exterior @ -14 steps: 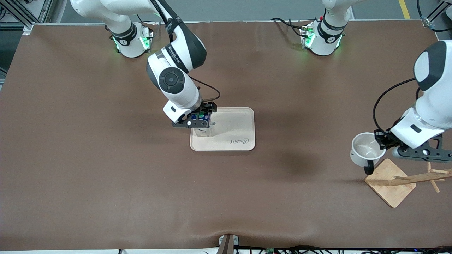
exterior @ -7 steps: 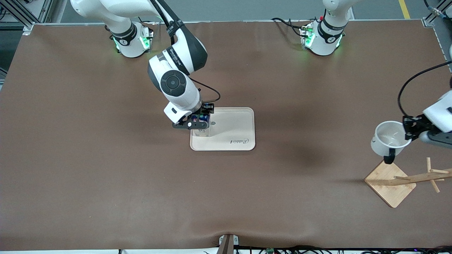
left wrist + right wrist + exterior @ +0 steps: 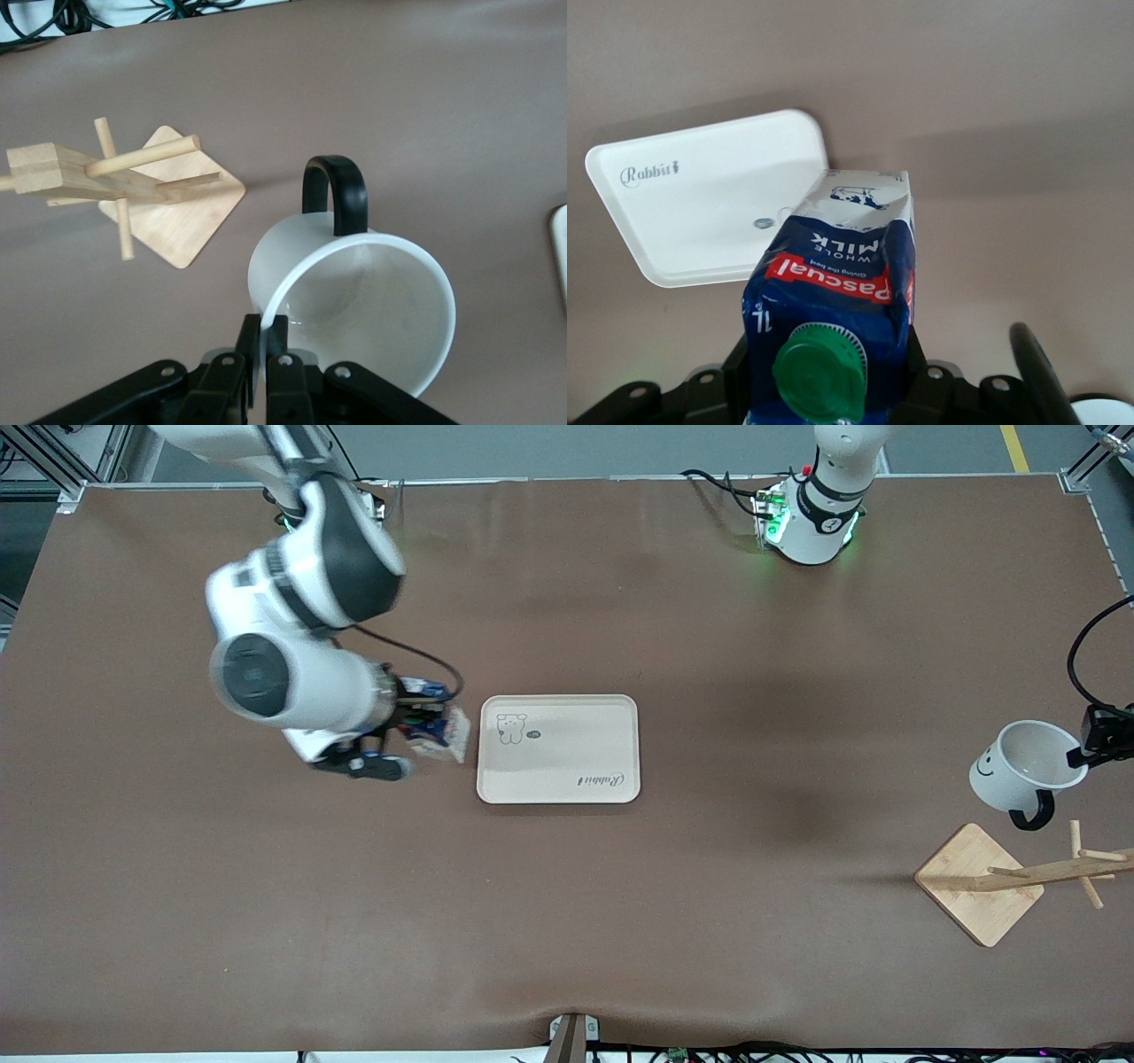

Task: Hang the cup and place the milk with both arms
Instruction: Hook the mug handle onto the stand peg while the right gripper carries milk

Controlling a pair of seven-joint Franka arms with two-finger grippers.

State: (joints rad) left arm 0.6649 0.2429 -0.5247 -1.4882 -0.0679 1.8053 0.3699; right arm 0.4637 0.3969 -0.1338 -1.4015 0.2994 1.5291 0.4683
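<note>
My right gripper [image 3: 415,732] is shut on the milk [image 3: 440,734], a dark blue carton with a green cap [image 3: 819,372]. It holds the carton tilted over the bare table, just off the tray [image 3: 567,779] edge toward the right arm's end. In the right wrist view the carton [image 3: 842,274] sits between my fingers, with the tray [image 3: 691,212] past it. My left gripper [image 3: 1086,754] is shut on the rim of the cup [image 3: 1023,766], a white mug with a smiley face. It holds the cup tilted beside the wooden rack [image 3: 979,881]. In the left wrist view my left gripper [image 3: 263,341] pinches the cup [image 3: 372,301], whose black handle [image 3: 335,190] points toward the rack [image 3: 133,168].
The tray is cream with a small bear print and lies empty mid-table. The rack has a square bamboo base and several pegs [image 3: 1076,859] near the left arm's end of the table. A brown mat covers the table.
My right arm has swung the milk off the tray corner toward the right arm's end. My left arm has carried the cup farther toward the left arm's end, tilting it so the face shows.
</note>
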